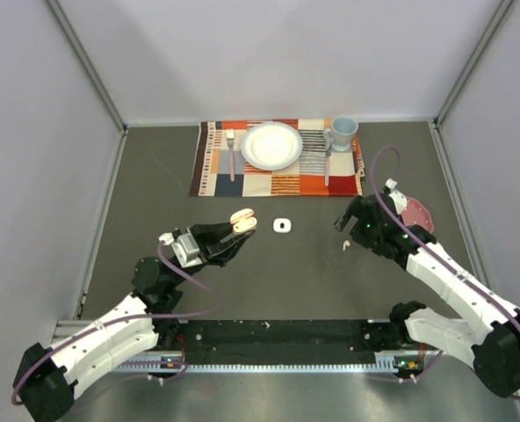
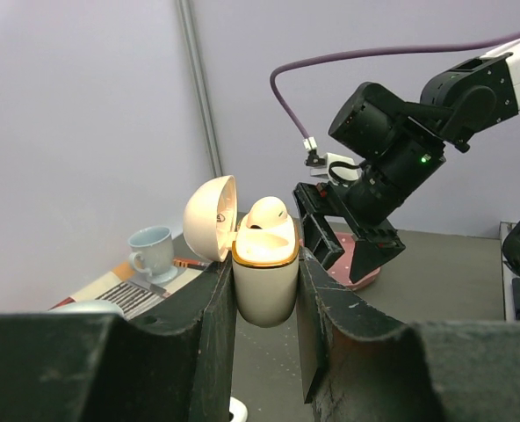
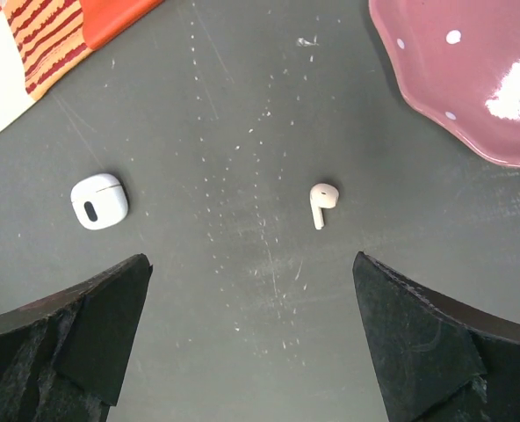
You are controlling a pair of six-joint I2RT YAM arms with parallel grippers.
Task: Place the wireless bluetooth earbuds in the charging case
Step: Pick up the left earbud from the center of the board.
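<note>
My left gripper (image 1: 241, 234) (image 2: 266, 268) is shut on the cream charging case (image 1: 243, 220) (image 2: 265, 281) and holds it above the table with its lid (image 2: 209, 217) swung open. One white earbud (image 2: 267, 211) sits in the case's top. A second white earbud (image 1: 345, 245) (image 3: 321, 202) lies loose on the dark table, touching nothing. My right gripper (image 1: 348, 218) (image 3: 249, 264) hangs open just above it, with nothing between its fingers (image 3: 111, 325). The left wrist view shows the right gripper close behind the case.
A small white rounded-square case (image 1: 283, 226) (image 3: 99, 200) lies on the table between the arms. A pink dotted dish (image 1: 416, 214) (image 3: 471, 79) sits under the right arm. At the back, a striped placemat (image 1: 278, 180) carries a plate (image 1: 271, 145), fork (image 1: 231, 149) and blue cup (image 1: 343, 132).
</note>
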